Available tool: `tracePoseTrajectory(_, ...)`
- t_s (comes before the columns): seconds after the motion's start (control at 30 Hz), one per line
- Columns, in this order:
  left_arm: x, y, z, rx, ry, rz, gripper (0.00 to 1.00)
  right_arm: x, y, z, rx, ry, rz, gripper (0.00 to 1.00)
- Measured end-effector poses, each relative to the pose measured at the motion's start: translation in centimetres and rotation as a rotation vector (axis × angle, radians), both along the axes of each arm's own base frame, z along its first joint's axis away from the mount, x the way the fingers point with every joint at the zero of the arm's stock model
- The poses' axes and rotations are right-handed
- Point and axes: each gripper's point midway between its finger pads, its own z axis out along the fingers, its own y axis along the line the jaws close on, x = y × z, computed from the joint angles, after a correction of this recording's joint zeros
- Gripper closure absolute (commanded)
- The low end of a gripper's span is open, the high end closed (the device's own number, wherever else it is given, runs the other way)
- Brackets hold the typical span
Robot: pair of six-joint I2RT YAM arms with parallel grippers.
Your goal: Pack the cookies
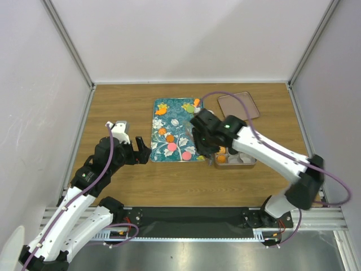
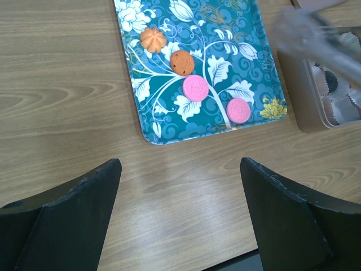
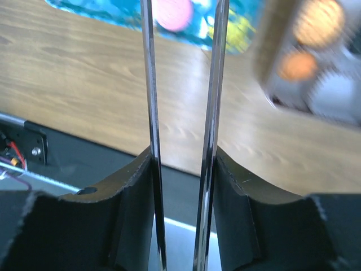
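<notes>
Packing so far: a few orange cookies [image 3: 297,65] sit in the metal tin [image 1: 248,164], right of centre in the overhead view; the rest wait on the teal tray [image 2: 169,138] at centre.
Tray count: two pink and two orange show in the upper middle of the left wrist view; overhead, more orange and a green one lie along the tray's top edge.
Why laid so: tray and tin sit side by side, likely to keep each carry short; the tin's lid [image 1: 238,105] lies apart at upper right, leaving the tin open.
Right gripper [image 3: 181,169]: partly closed, pinching a pair of metal tongs [image 3: 151,84], whose two blades run up between its pads.
Tongs' reach: they hang over the tin's left edge; the tips are blurred or out of frame, so whether they carry a cookie cannot be told.
Left gripper [image 2: 179,164]: jaws spread wide, holding nothing, touching nothing.
Left's place: it hovers over bare wood just left of the tray's lower left corner, probably parked out of the way.
</notes>
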Motion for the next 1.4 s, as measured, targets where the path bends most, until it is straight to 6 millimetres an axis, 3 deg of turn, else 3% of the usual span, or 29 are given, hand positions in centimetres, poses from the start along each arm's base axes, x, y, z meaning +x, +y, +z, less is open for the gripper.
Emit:
tracePoseTrajectory(0.23,0.1,0.2,0.0,0.003,-0.003,0.008,0.07,2.5,6.1,-4.6,-0.063,0.043,0.111,0.55)
tracePoseTrajectory(0.47,0.1,0.3,0.0,0.006,-0.005,0.014,0.07,3.7,9.0,-7.2,-0.096,0.057,0.158,0.55)
tracePoseTrajectory(0.73,0.1,0.3,0.0,0.006,-0.005,0.015,0.07,4.2,10.0,-8.4,-0.128,0.052,0.182,0.54)
tracePoseTrajectory(1.4,0.1,0.3,0.0,0.006,-0.005,0.015,0.07,3.8,9.9,-9.0,-0.204,0.034,0.194,0.52)
